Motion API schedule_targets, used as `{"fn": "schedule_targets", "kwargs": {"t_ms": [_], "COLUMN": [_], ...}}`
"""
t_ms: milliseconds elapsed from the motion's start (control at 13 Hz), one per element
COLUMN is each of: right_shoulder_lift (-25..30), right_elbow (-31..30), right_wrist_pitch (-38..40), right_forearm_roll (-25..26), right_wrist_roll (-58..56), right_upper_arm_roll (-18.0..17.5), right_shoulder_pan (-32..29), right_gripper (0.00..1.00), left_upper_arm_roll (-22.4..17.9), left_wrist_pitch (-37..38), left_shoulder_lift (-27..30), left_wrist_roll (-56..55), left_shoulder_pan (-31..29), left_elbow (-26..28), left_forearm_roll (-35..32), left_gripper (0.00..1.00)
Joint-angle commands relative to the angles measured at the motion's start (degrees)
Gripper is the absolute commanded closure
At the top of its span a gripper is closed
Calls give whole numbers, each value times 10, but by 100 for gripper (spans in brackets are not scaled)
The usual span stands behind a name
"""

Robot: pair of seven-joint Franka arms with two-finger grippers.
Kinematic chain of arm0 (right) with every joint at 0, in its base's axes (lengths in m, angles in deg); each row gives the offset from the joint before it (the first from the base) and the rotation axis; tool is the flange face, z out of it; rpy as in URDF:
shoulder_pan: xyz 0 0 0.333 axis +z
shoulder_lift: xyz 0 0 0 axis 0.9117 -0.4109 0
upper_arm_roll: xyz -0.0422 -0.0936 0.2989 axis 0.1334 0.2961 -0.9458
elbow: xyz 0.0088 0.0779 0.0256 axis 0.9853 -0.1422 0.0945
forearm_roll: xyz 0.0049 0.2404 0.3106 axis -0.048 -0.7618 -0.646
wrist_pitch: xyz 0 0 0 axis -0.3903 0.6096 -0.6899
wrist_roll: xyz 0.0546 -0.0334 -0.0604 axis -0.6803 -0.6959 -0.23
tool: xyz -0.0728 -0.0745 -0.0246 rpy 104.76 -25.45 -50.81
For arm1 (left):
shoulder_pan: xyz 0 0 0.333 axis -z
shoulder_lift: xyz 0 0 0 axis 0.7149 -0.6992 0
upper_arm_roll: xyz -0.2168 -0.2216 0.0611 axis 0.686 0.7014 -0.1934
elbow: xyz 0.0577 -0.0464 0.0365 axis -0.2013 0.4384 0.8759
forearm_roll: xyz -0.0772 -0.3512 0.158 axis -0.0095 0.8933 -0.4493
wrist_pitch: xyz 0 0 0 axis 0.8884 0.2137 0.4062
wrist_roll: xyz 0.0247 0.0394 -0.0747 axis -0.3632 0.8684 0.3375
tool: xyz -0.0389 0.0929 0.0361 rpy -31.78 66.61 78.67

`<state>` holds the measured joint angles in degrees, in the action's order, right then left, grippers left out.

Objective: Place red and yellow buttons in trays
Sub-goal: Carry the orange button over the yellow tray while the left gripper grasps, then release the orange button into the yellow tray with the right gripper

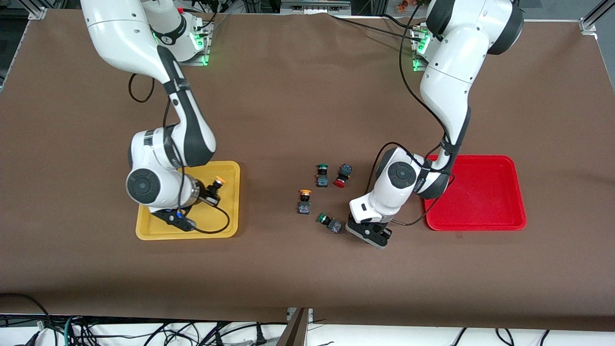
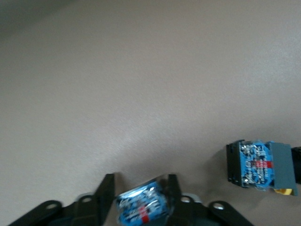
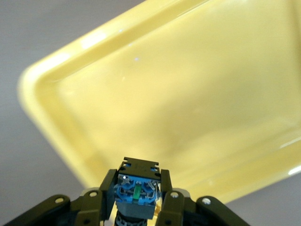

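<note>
One button is gripped: the right gripper has its jaws closed on an orange-yellow-capped button, fingers pinching the blue-grey body on both sides, hanging over the yellow tray; the tray floor under it looks bare in the right wrist view. The left gripper is down at the bench between the loose buttons and the red tray, jaws closing on a small blue switch body with a red mark, between the two fingers; the cap colour of this one can't be told, and in the front view it is hidden under the gripper. Second orange-yellow button lies on its side on the bench mid-table, cap away from the front camera. Red-capped button lies tipped on its side, farther from the front camera than the orange-yellow one. Green-capped button sits just beside the red one, toward the right arm's end. Another green-capped button lies on its side nearest the front camera, just beside the left gripper toward the right arm's end, close to its fingers. Red tray shows nothing in its visible part; the left arm's forearm covers its corner.
</note>
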<state>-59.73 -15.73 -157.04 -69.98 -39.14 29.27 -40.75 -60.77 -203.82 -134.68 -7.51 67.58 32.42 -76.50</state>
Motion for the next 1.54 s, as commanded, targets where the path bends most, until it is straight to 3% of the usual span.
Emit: {"fn": "schedule_targets", "kwargs": {"t_ms": [0, 154, 231, 385, 538, 692, 923, 1077, 1231, 1385, 1462], "right_shoulder_lift": [7, 9, 10, 13, 3, -17, -46, -76, -107, -130, -135], "right_elbow": [-58, -53, -42, -12, 28, 59, 80, 81, 91, 117, 121], "right_wrist_pitch": [-47, -41, -40, -14, 0, -17, -122, -199, -271, -285, -287], "right_forearm_roll": [0, -1, -6, -12, -69, -106, -103, -100, -71, -56, -55], "right_wrist_roll": [-71, -67, -63, -25, 42, 101, 185, 221, 270, 297, 303], "right_upper_arm_roll": [13, 13, 11, 8, -5, -31, -67, -64, -61, -61, -61], "right_shoulder_pan": [-9, -15, -14, -9, 0, 2, 43, 101, 137, 149, 154], "right_gripper": [55, 25, 19, 18, 18, 18, 14, 14, 14, 14, 14], "left_upper_arm_roll": [5, 5, 5, 4, 4, 4, -4, -11, -10, -11, -11], "left_wrist_pitch": [10, 18, 18, 40, 145, 257, 415, 441, 399, 369, 369], "left_shoulder_lift": [13, 23, 24, 50, 95, 129, 152, 151, 145, 148, 149], "left_wrist_roll": [13, 13, 13, 15, 27, 108, 258, 297, 291, 291, 292], "left_shoulder_pan": [-1, -5, -5, -15, -45, -91, -149, -173, -175, -176, -177], "left_elbow": [-3, -3, -3, 3, 3, 3, 4, 18, 63, 77, 76], "left_forearm_roll": [-8, -8, -4, -4, -9, -10, -14, -46, -54, -54, -54], "left_gripper": [100, 100, 100, 100, 100, 100, 100, 100, 98, 75, 56]}}
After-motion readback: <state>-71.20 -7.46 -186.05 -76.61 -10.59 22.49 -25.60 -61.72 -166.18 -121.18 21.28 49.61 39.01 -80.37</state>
